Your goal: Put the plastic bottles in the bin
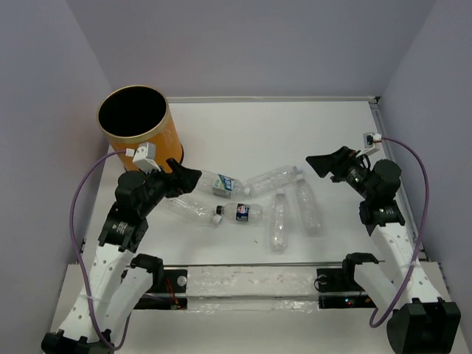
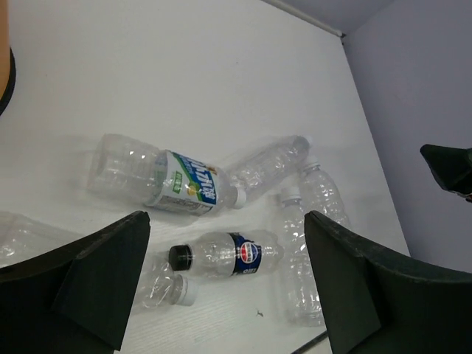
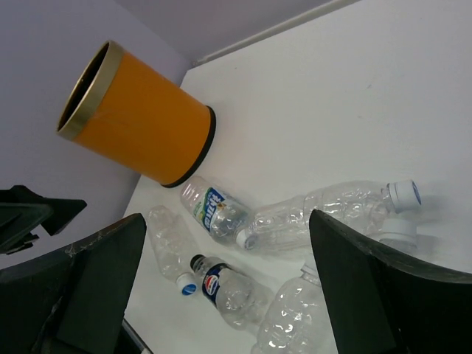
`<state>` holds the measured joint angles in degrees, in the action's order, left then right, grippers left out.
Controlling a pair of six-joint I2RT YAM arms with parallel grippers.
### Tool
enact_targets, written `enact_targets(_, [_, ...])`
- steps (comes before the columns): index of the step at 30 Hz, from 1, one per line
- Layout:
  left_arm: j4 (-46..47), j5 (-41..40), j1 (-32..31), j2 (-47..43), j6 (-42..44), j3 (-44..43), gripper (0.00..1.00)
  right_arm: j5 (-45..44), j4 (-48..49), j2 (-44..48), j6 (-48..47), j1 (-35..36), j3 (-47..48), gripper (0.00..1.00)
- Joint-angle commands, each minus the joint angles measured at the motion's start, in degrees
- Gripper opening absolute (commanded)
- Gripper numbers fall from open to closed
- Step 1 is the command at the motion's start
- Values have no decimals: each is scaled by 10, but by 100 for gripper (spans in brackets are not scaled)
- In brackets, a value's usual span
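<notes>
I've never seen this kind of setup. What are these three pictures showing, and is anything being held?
Two robot arms are bolted at the near edge of a white table. The wide picture looks down from above and behind them. The other two come from a camera on each wrist; the dark wedges at their lower corners are that arm's own fingers. Six clear bottles lie on their sides mid-table, among them a white-blue bottle and a dark-label bottle. An orange bin stands upright at the far left. The left gripper, near the bin and the white-blue bottle, and the right gripper are both open and hold nothing.
</notes>
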<state>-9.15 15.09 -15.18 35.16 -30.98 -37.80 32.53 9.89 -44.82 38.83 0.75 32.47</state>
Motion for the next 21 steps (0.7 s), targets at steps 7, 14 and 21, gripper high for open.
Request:
enact_targets(7, [-221, -167, -2, 34, -75, -69, 99, 32, 33, -2, -5, 4, -20, 98])
enact_targets(14, [-295, -165, -2, 109, -130, -50, 99, 31, 18, -9, -18, 14, -30, 98])
enact_targets(21, [-239, -211, -1, 117, -172, 18, 99, 41, 19, -28, -41, 34, -29, 98])
